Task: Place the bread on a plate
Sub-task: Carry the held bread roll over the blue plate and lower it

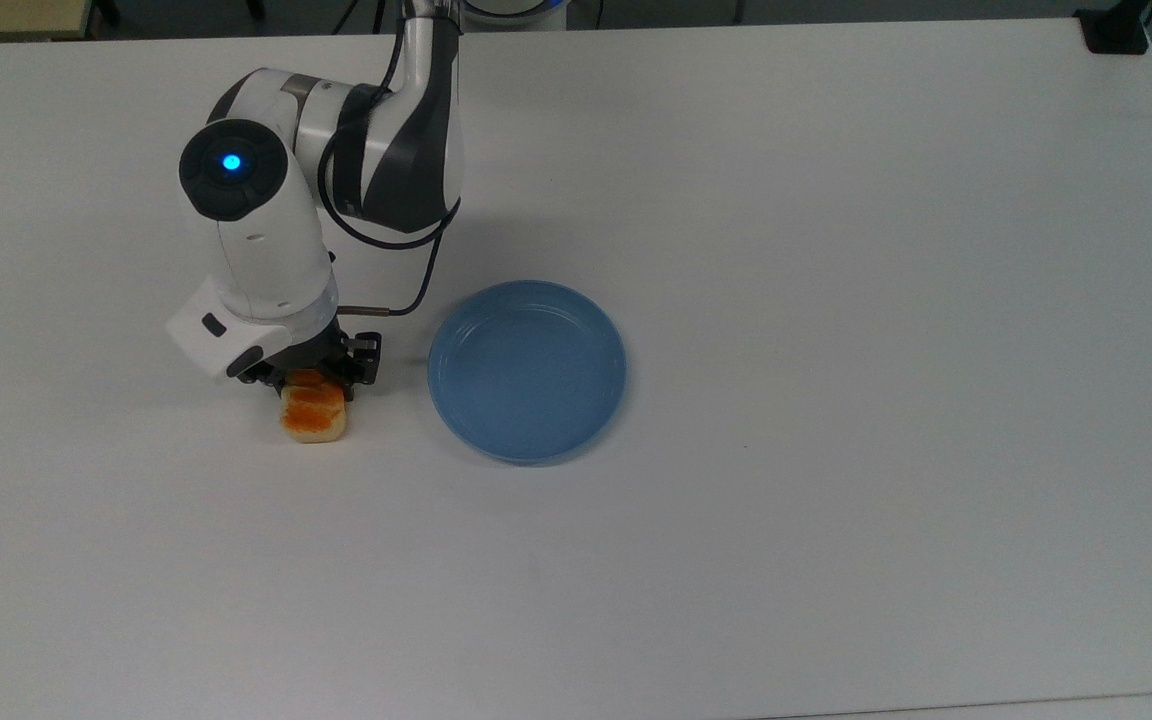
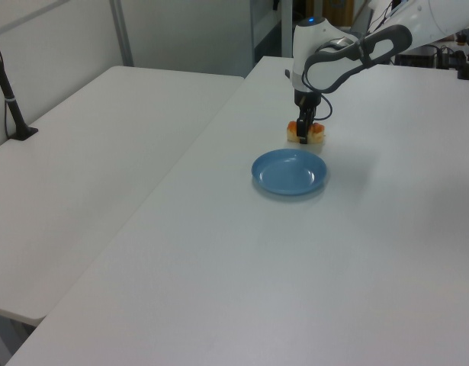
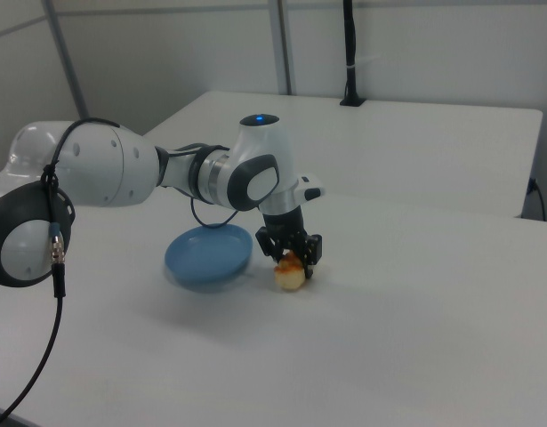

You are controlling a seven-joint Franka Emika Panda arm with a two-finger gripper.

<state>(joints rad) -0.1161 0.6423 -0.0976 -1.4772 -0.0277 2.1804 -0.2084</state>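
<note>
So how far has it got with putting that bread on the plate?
Early days. Done: the gripper is down over the bread, its fingers either side of the loaf. In hand: taking hold; whether it is clamped yet can't be told. Left: the bread sits on the table, beside the plate, which holds nothing, so lifting and placing remain.

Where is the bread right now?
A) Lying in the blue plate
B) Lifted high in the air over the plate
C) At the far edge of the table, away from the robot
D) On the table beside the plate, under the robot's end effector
D: the bread sits on the table next to the empty plate, with the end effector down over it.
</note>
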